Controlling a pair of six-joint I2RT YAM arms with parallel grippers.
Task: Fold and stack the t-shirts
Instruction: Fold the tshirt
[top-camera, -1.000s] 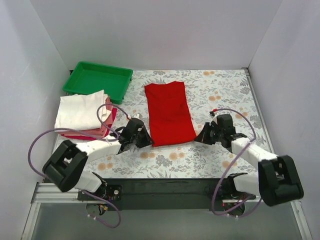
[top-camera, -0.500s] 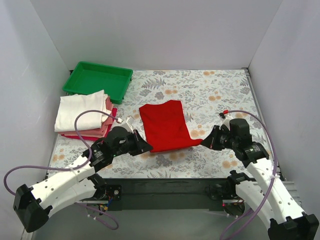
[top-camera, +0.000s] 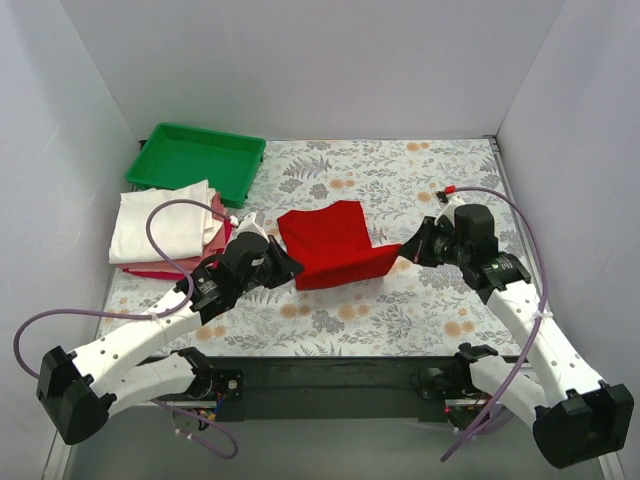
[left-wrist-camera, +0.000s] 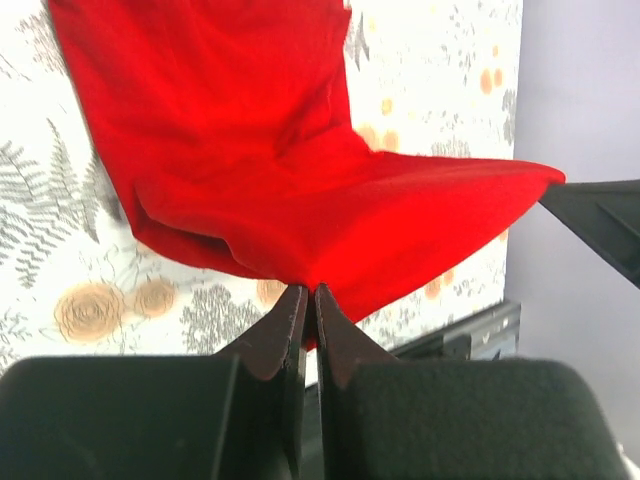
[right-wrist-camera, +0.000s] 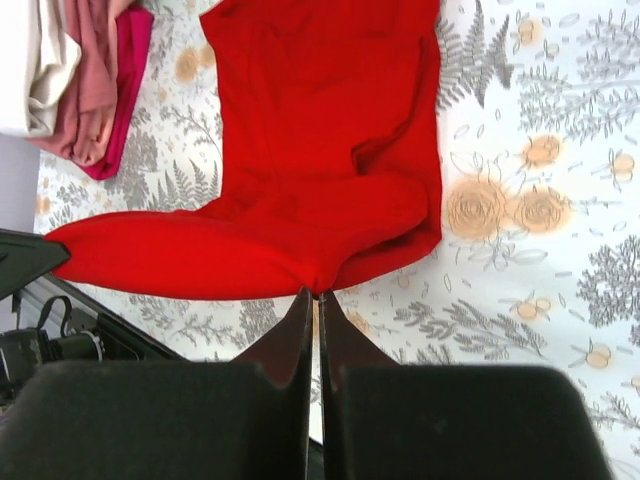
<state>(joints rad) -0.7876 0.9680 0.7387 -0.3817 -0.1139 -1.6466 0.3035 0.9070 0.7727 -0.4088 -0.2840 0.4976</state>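
— Two corners held up: why?
— The left claw (left-wrist-camera: 308, 300) and right claw (right-wrist-camera: 315, 300) each clamp a near corner of the red t-shirt (top-camera: 335, 240), holding that hem off the worktop (top-camera: 430, 180), likely to fold it over the flat far half.
— The others?
— The folded t-shirts (top-camera: 165, 225) sit stacked left.

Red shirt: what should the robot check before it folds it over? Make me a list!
1. The left gripper is shut on the near edge of the red t-shirt: ok.
2. The right gripper is shut on that same edge: ok.
3. The near edge is lifted off the table cover between both grippers: ok.
4. The far half lies smooth: not ok, creases show in the wrist views.
5. The stack of folded shirts is apart from the red one: ok.
6. Both held corners are level: cannot tell.
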